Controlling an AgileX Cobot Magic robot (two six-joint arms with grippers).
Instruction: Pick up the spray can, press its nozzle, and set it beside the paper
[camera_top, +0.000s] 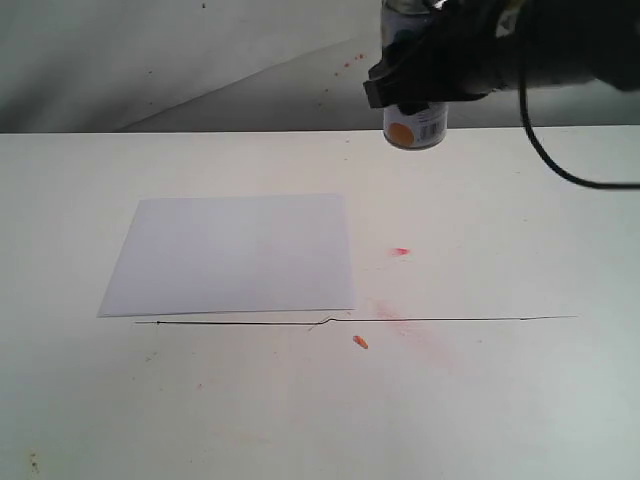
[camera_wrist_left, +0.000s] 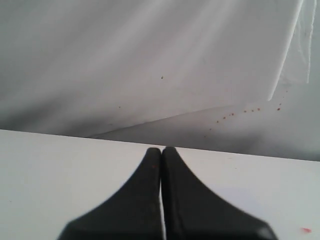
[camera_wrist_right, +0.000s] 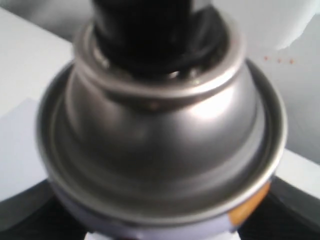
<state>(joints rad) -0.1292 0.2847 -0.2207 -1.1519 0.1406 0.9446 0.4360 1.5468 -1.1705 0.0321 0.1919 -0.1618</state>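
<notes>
right tool pinches the spray can high above the tabletop, clear of the paper, red smears and thin black line; left tool pressed together.

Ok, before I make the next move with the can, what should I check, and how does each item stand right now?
1. Grip on the spray can: ok. The right hand clamps it, clear of the table.
2. Nozzle direction: cannot tell. It is blurred in the right wrist view.
3. Left hand at the nozzle: not ok. It is shut and empty, and the can is not in its view.
4. Paper lying flat: ok.
5. Room beside the paper: ok. Only red smears, an orange fleck and a thin black line lie there.
</notes>
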